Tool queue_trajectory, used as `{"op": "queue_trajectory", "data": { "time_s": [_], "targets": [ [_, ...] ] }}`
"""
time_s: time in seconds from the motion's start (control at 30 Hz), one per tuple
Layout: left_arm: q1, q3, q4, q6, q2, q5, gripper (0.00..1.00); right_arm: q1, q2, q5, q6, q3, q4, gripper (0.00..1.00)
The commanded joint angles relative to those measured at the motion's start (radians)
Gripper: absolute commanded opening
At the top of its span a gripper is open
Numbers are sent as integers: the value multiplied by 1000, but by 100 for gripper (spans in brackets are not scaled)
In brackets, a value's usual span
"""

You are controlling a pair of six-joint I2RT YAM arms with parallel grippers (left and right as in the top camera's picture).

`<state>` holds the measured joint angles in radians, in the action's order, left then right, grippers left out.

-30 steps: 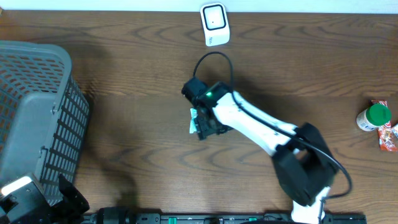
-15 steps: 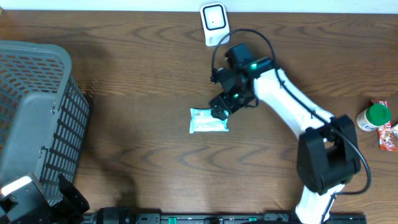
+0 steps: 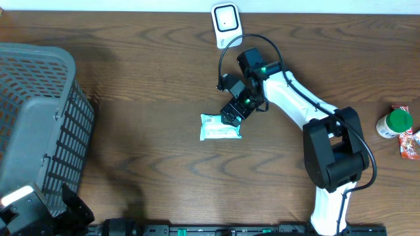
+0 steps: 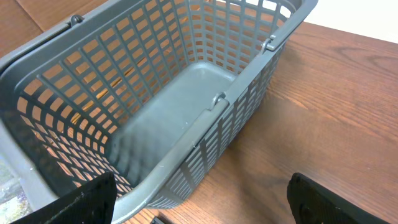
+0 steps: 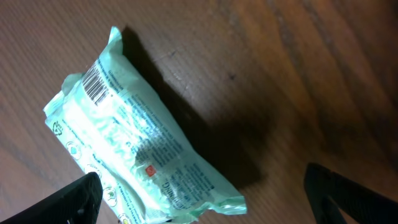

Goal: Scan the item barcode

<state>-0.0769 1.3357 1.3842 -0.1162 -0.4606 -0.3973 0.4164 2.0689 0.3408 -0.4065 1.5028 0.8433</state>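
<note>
Pale-green pkt (image 5: pixel 134 155) w/ black barcode (image 5: pixel 94 84), grey lattice basket (image 4: pixel 124 68), brown woodgrain table (image 3: pixel 144 177).

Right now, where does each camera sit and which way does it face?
Overhead: above the table, facing straight down; shows basket, scanner, packet, right arm.
Left wrist: beside the basket, facing into it; left gripper open, tips in bottom corners.
Right wrist: above the packet, facing down; right gripper open, tips in bottom corners.
Shared: overhead and right wrist both show the packet.
</note>
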Motion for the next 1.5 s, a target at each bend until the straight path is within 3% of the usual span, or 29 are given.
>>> {"op": "queue_trajectory", "data": {
  "time_s": [0.0,0.1,0.17,0.2,0.37,0.53,0.6,0.63,0.67,0.73,1.0,1.03,1.07,1.2,1.27,1.47],
  "targets": [
    [-3,3,0,-2,7,-3,88,32,18,4,-29,-2,9,99],
    [-3,3,0,-2,7,-3,88,55,53,-3,-29,-14,14,99],
    [-3,3,0,-2,7,-3,88,71,81,-9,-29,-20,18,92],
    [-3,3,0,-2,7,-3,88,82,112,-27,-29,-22,30,73],
    [-3,3,0,-2,7,-3,88,83,172,-90,-28,-22,77,29],
    [-3,3,0,-2,7,-3,88,69,145,-111,-13,-13,130,21],
    [-3,3,0,-2,7,-3,88,66,116,-111,2,-6,129,22],
    [-3,3,0,-2,7,-3,88,66,102,-111,2,-6,130,28],
    [-3,3,0,-2,7,-3,88,66,88,-111,2,-6,130,41],
    [-3,3,0,-2,7,-3,88,64,67,-115,2,-6,134,99],
    [-3,3,0,-2,7,-3,88,62,71,-130,1,-59,89,97],
    [-3,3,0,-2,7,-3,88,62,71,-130,1,-71,76,94],
    [-3,3,0,-2,7,-3,88,62,71,-130,1,-87,60,83],
    [-3,3,0,-2,7,-3,88,61,71,-129,2,-138,39,22],
    [-3,3,0,-2,7,-3,88,60,71,-130,2,-141,53,11],
    [-3,3,0,-2,7,-3,88,60,30,-172,39,-76,139,2]
  ]
}}
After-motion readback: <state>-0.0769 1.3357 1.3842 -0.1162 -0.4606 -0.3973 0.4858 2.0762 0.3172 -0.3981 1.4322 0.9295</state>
